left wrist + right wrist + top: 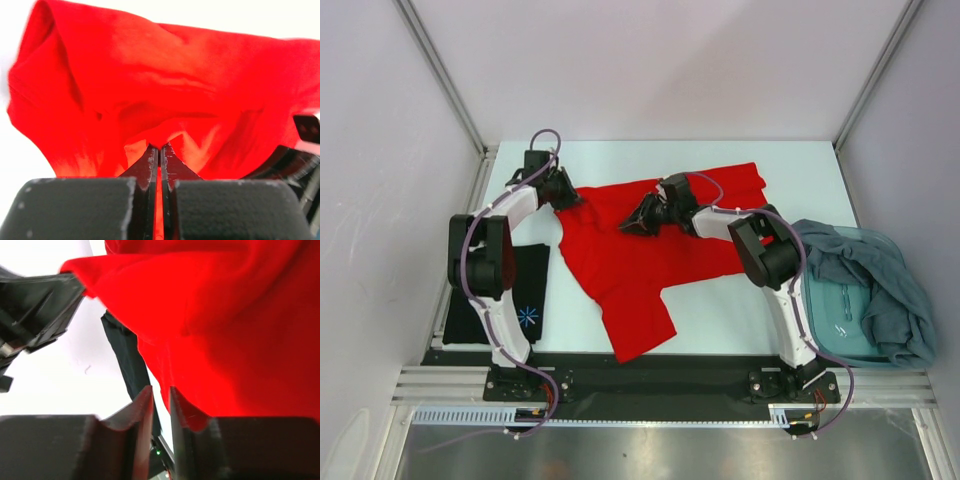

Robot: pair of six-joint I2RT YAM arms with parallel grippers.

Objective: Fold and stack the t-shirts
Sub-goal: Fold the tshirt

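A bright red t-shirt [640, 265] lies spread and rumpled across the middle of the table. My left gripper [568, 198] is at its far left edge. In the left wrist view, that gripper [160, 148] is shut on a fold of the red t-shirt [165, 85], with cloth showing between the jaws. My right gripper [632, 226] sits over the shirt's middle. In the right wrist view, its jaws [161, 391] stand a narrow gap apart with white table showing through, and red cloth [230, 330] drapes beside the right finger. A folded black t-shirt [510, 290] with a starburst print lies at the left.
A teal bin [840, 325] at the right edge holds a heap of teal-grey t-shirts [880, 280]. White walls close the table on three sides. A black rail [650, 375] with the arm bases runs along the near edge.
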